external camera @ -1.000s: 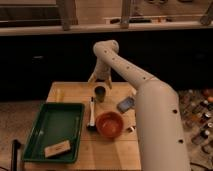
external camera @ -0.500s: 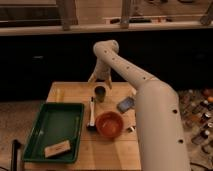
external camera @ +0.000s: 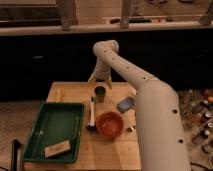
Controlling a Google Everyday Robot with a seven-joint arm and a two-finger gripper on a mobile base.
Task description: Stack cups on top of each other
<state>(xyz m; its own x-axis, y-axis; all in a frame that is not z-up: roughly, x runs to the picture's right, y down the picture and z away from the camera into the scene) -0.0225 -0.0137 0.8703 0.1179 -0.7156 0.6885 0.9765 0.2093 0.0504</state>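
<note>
- Nothing has shifted that we can make out since half a second ago: the arm, the cup and the other things on the table all match the earlier frames.
- Camera view: we see the white tubular robot arm [external camera: 150,105] rising from 5 o'clock in the frame and bending over the light wooden table [external camera: 75,91] towards its far edge.
- We find the gripper [external camera: 100,80] at the arm's end, hanging at the table's 12 o'clock side, just above the cup; it is open and does not touch the cup.
- We place the small olive-green round plastic cup [external camera: 100,93] upright on the table, at 12 o'clock from the bowl and near it.
- We see the wide red-orange round bowl [external camera: 110,124] near the table's middle.
- At 9 o'clock from the bowl, just beside it, lies a slim black-and-white stick-like tool [external camera: 91,114], pointing towards the cup.
- At 1 o'clock from the bowl lies a flat dark blue-grey rectangular object [external camera: 125,104], close against the arm.
- At 9 o'clock on the table sits the dark green rectangular plastic tray [external camera: 52,122], with a small tan block [external camera: 56,148] lying in its near end.
</note>
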